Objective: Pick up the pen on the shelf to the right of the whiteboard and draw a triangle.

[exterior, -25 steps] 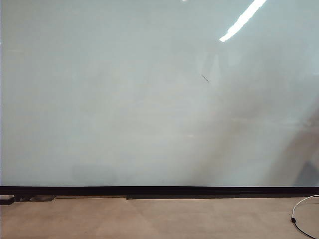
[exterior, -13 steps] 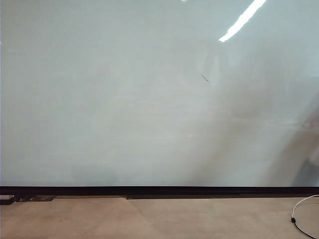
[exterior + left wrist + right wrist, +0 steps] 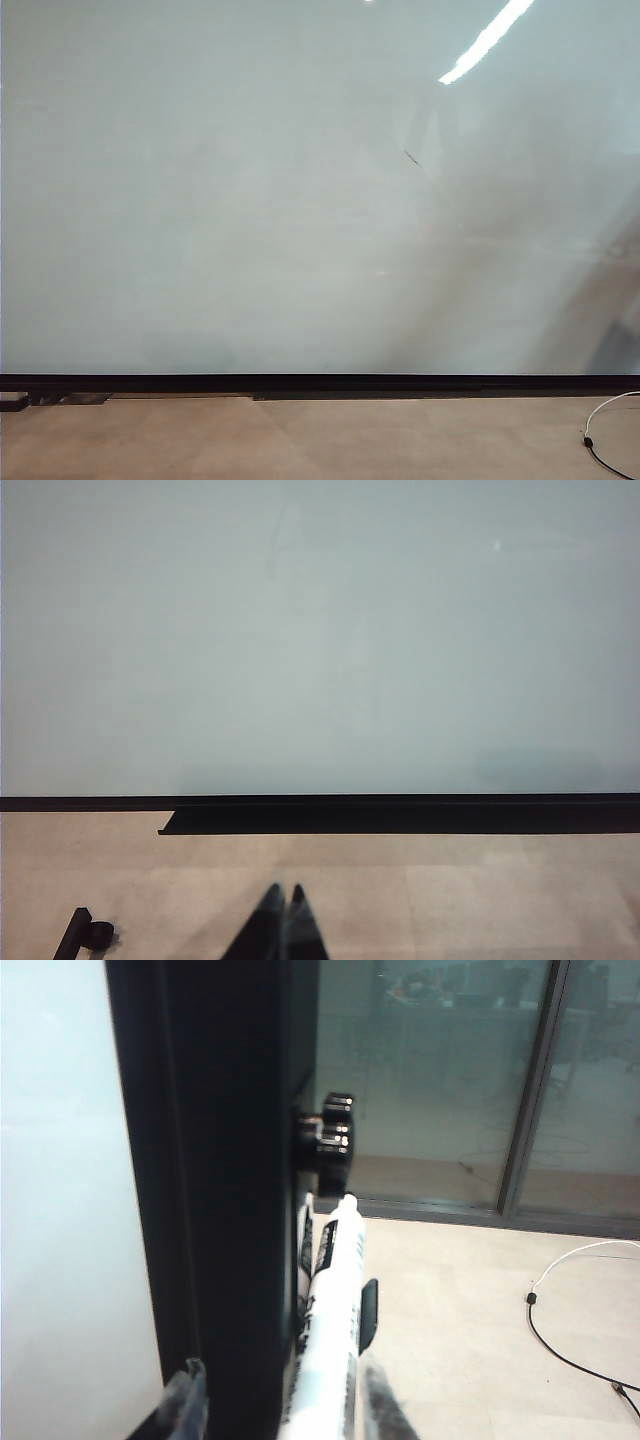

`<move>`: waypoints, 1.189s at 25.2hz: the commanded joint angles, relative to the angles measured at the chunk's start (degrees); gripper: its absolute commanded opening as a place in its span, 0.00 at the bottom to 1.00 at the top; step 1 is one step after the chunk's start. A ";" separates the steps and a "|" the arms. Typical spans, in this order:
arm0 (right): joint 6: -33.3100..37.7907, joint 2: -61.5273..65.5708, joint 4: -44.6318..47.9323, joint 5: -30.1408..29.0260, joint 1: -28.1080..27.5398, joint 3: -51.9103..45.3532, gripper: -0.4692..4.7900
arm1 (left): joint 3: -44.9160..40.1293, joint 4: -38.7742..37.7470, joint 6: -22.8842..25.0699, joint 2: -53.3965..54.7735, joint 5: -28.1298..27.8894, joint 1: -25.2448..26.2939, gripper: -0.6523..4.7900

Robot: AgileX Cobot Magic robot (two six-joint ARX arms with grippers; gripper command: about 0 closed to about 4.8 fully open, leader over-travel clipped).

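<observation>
The whiteboard (image 3: 250,200) fills the exterior view above its black strip; beside its dark frame (image 3: 220,1190), the right gripper (image 3: 275,1400) has its fingers either side of the white pen (image 3: 328,1340); the left gripper (image 3: 284,925), fingertips together, hangs low centre.

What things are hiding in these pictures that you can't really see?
- Right gripper: right wrist view only, beside the whiteboard's black frame. Its fingers are blurred and cut off by the picture edge, so whether it really grips the pen is unclear.
- Pen: its lower end is cut off there.
- Left gripper: left wrist view, only dark closed tips show, low before the whiteboard.
- Exterior view: both arms lie outside it.
- Small dark mark: too tiny to identify.
</observation>
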 commanded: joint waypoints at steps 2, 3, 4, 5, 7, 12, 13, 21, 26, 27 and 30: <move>-0.48 -0.07 0.96 0.13 -0.13 0.20 0.47 | 0.20 0.39 0.02 0.00 0.22 -0.02 0.11; -0.59 -0.07 0.96 0.15 -0.15 0.22 0.47 | 0.20 0.39 0.02 0.00 0.22 -0.02 0.11; -0.61 -0.07 0.96 0.37 -0.15 0.22 0.47 | 0.20 0.39 0.02 0.00 0.22 -0.02 0.11; -0.61 -0.07 0.96 0.68 -0.15 0.22 0.47 | 0.20 0.37 0.02 0.00 0.22 -0.02 0.11; -0.61 -0.07 0.96 1.42 -0.15 0.22 0.47 | 0.20 0.39 0.02 0.00 0.22 -0.02 0.11; -0.83 -0.07 0.96 1.42 -0.15 0.24 0.47 | 0.20 0.39 0.02 0.00 0.22 -0.02 0.11; -0.83 -0.07 0.96 1.44 -0.15 0.24 0.47 | 0.20 0.37 0.02 0.00 0.22 -0.02 0.11; -0.83 -0.07 0.96 1.44 -0.15 0.33 0.46 | 0.20 0.39 0.02 0.00 0.22 -0.02 0.11; -1.55 -0.07 0.96 1.42 -0.13 0.33 0.34 | 0.20 0.39 0.02 0.00 0.22 -0.02 0.11; -1.66 -0.07 0.96 1.42 -0.15 0.33 0.34 | 0.20 0.39 0.02 0.00 0.22 -0.02 0.11; -1.68 -0.07 0.96 1.42 -0.15 0.33 0.34 | 0.20 0.37 0.02 0.00 0.22 -0.02 0.11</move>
